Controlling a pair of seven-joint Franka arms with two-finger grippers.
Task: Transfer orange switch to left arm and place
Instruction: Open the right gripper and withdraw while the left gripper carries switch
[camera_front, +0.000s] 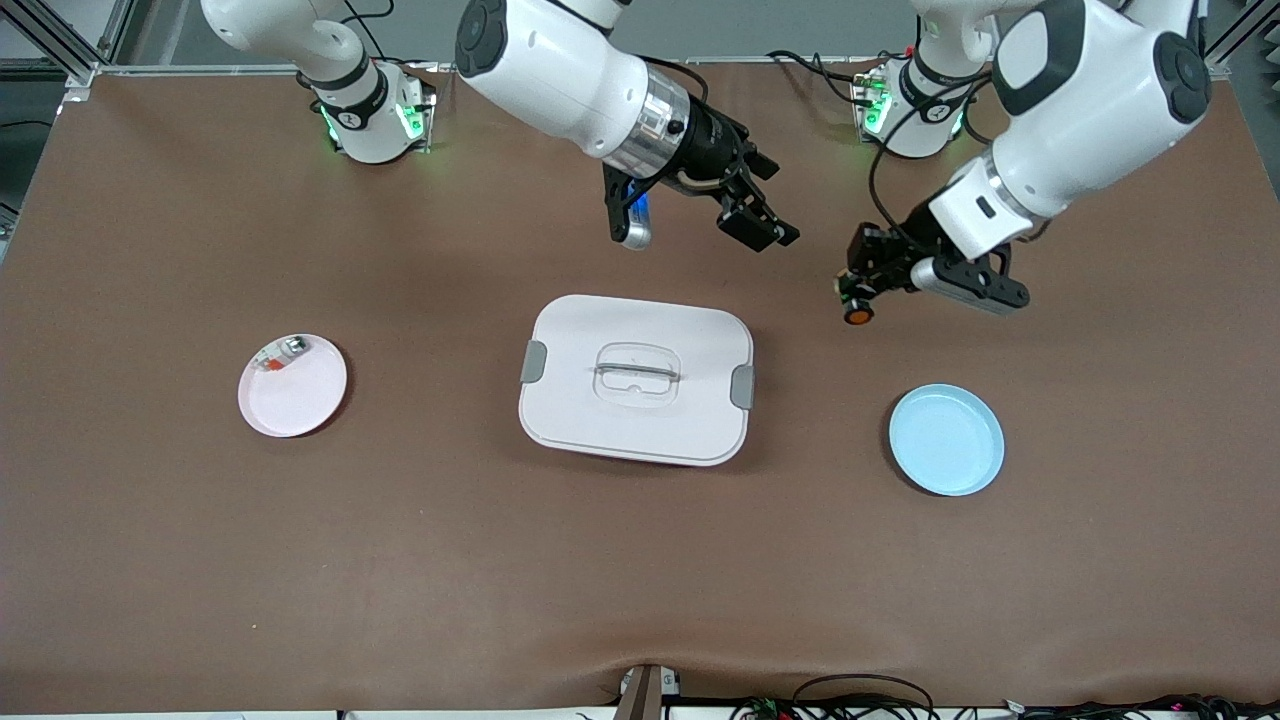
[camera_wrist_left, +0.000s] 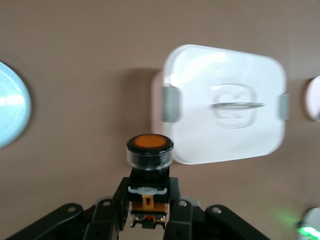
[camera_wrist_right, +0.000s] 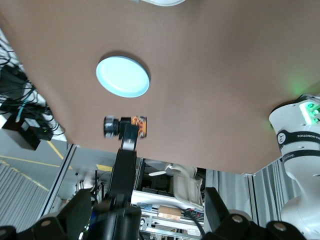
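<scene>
The orange switch is clamped in my left gripper, held in the air over bare table between the box and the blue plate. In the left wrist view the switch sticks out of the shut jaws, orange cap forward. It also shows in the right wrist view. The white box sits mid-table with its lid on, and shows in the left wrist view. My right gripper is open and empty, in the air over bare table between the box and the robots' bases, a short way from the switch.
A pink plate holding a small silvery-clear part with a red bit lies toward the right arm's end. An empty light-blue plate lies toward the left arm's end, also in the right wrist view.
</scene>
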